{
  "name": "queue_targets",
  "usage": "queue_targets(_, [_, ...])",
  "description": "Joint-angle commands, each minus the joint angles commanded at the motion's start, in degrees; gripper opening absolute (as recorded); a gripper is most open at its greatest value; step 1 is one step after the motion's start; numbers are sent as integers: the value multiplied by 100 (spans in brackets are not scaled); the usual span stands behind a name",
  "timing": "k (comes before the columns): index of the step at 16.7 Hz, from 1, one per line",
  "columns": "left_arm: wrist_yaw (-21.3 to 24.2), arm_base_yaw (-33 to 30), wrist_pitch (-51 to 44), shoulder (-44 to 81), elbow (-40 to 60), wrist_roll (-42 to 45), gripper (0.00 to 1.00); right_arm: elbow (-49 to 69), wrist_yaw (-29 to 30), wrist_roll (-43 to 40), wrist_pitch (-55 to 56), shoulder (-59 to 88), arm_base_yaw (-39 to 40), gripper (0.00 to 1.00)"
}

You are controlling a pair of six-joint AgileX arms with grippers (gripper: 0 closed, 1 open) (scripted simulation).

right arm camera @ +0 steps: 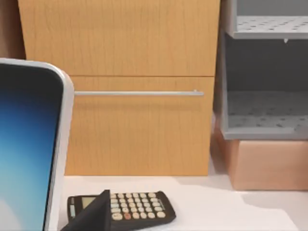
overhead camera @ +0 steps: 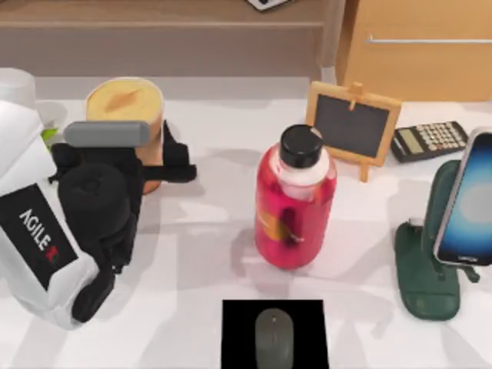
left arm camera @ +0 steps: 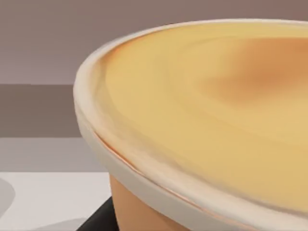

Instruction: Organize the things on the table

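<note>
The tall orange cup (overhead camera: 125,102) with its yellowish top (left arm camera: 207,120) is at the table's back left. My left gripper (overhead camera: 144,160) is shut on its side, black fingers (overhead camera: 178,165) on either side. At the right edge, the smartphone (overhead camera: 469,198) with a pale bluish screen (right arm camera: 24,159) leans on a dark green stand (overhead camera: 425,265). My right gripper (right arm camera: 91,216) shows as a dark wedge close beside the phone. The grey mouse (overhead camera: 274,338) lies on a black mat (overhead camera: 238,327) at the front middle.
A red bottle (overhead camera: 295,207) with a black cap stands mid-table. Behind it are a small chalkboard easel (overhead camera: 354,123) and a calculator (overhead camera: 429,141). The wooden drawer cabinet (overhead camera: 415,46) and brown shelf (overhead camera: 154,34) line the back. A white object (overhead camera: 15,86) sits far left.
</note>
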Motion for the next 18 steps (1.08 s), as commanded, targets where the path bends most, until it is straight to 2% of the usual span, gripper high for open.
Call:
queue_targets(6, [0,0,0,0,0,0,2,0,0,0,0,0,0,100])
queue_targets(18, [-2,-7,-142,-156,-14,10,0,0,0,0,0,0,0,100])
